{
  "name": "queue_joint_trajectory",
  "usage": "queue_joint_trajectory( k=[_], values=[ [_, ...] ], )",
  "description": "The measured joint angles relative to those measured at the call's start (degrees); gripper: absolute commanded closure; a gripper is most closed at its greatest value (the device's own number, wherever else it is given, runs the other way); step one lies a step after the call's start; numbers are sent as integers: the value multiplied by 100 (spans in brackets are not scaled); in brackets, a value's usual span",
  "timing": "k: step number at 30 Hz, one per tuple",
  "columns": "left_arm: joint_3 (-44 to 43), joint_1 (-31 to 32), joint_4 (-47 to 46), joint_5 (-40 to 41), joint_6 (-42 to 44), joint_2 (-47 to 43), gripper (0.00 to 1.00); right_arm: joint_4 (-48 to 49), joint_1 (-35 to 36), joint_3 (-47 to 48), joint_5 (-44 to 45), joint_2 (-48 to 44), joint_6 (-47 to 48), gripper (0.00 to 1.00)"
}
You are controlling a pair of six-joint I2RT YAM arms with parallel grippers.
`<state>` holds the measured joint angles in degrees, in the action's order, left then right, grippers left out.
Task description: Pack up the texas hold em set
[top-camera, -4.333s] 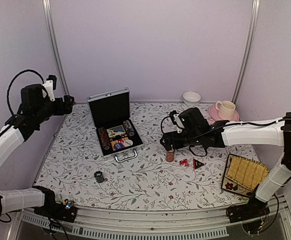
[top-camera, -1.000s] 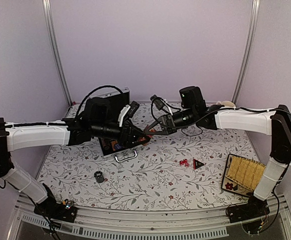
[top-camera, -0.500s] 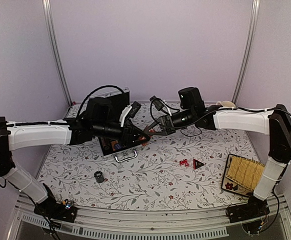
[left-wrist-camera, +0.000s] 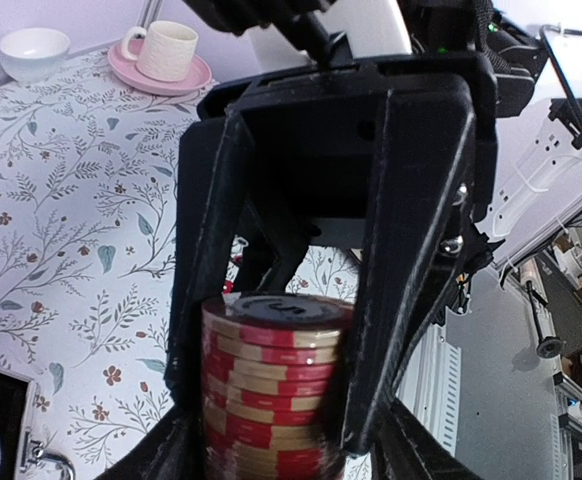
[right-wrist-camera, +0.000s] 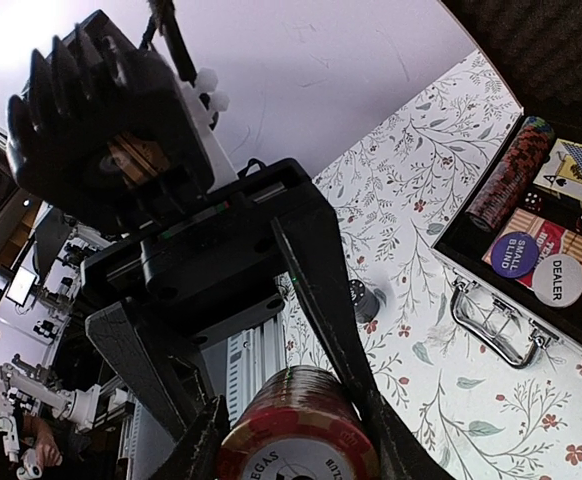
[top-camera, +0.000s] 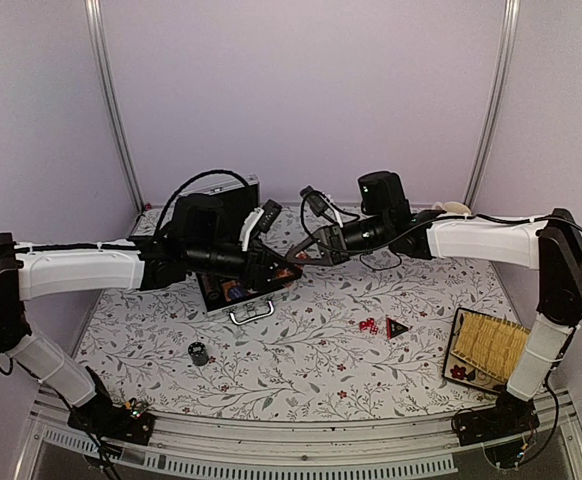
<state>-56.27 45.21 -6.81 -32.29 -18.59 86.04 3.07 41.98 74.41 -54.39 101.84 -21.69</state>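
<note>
Red chip stack [left-wrist-camera: 271, 350]: held off the table [top-camera: 301, 380] at the middle of the top view, just right of the case, where the two arms' tips meet.
Right gripper [left-wrist-camera: 271, 412]: faces the left wrist camera. Its two black fingers have narrowed onto opposite sides of the red chip stack and hold it.
Left gripper [right-wrist-camera: 289, 434]: comes in from the other end, with a finger lying along each side of the same stack. Whether they press on it cannot be told.
Case [right-wrist-camera: 571, 60]: open, lid up, left of centre in the top view and largely hidden there by the left arm. It sits at the right edge of the right wrist view.
Handle [right-wrist-camera: 493, 322]: lies flat on the front rim of the case.
Inside the case: a chip row [right-wrist-camera: 506, 175] lying on its side, cards [right-wrist-camera: 576, 170] with blue backs, a purple button [right-wrist-camera: 516, 252] and a white button [right-wrist-camera: 558, 280].
Red dice [top-camera: 368, 325]: on the table, lower right of centre in the top view.
Triangular marker [top-camera: 397, 328]: just beside the red dice, on their right.
Dark stack [top-camera: 199, 352]: small, standing alone on the table at lower left, below the case.
Yellow tray [top-camera: 491, 345]: at the lower right edge of the table.
Cup and saucer [left-wrist-camera: 166, 50]: upper left of the left wrist view, next to a white bowl [left-wrist-camera: 33, 50].
</note>
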Motion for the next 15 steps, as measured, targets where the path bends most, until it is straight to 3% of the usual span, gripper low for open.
queue_joint_trajectory(
  k=[9,11,15],
  values=[
    [0,0,-76,20,-11,48,67,122,-4,0,-39,0,-129,91],
    [0,0,-90,22,-22,55,71,125,-4,0,-35,0,-144,84],
    [28,0,-127,96,-11,55,81,127,-4,0,33,0,-142,54]
  ],
)
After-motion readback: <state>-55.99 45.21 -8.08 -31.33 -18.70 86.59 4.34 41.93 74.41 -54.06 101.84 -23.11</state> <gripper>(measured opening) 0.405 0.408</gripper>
